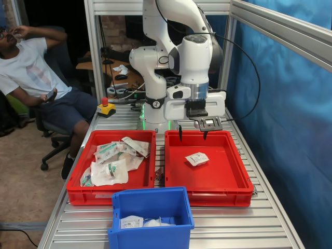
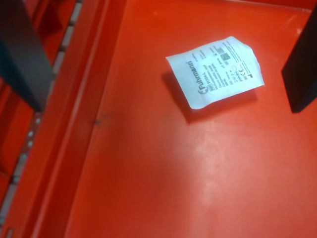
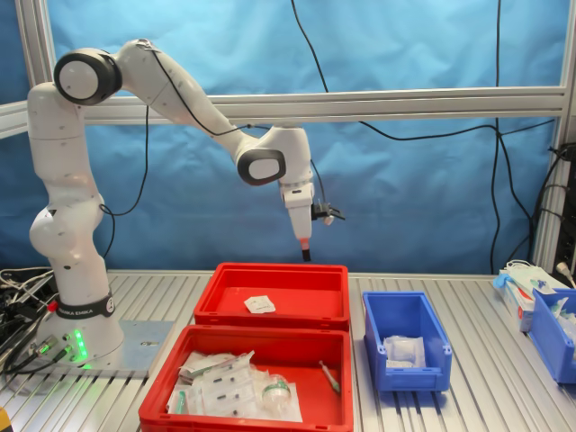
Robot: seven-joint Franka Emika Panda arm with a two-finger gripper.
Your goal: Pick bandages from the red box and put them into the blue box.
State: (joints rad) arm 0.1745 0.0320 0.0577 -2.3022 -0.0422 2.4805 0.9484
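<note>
A single white bandage packet [image 1: 197,158] [image 2: 215,71] [image 3: 259,305] lies flat on the floor of one red box [image 1: 207,179] [image 3: 301,297]. My gripper [image 1: 192,136] [image 2: 163,101] [image 3: 306,254] hangs open and empty above this box's middle, a little short of the packet. In the wrist view its dark fingers [image 2: 22,54] frame the picture on both sides. The other red box [image 1: 109,197] [image 3: 162,387] holds several mixed white packets [image 1: 111,166] [image 3: 229,389]. The blue box [image 1: 150,236] [image 3: 373,337] stands beside the red boxes and holds a few white packets [image 1: 132,222] [image 3: 403,349].
A person [image 1: 36,72] sits on a chair beyond the table at the first exterior view's left. A red-and-yellow stop button [image 1: 106,107] sits near the arm's base. Another blue bin [image 3: 553,335] and a white carton [image 3: 524,281] stand at the second exterior view's right. Aluminium frame posts border the table.
</note>
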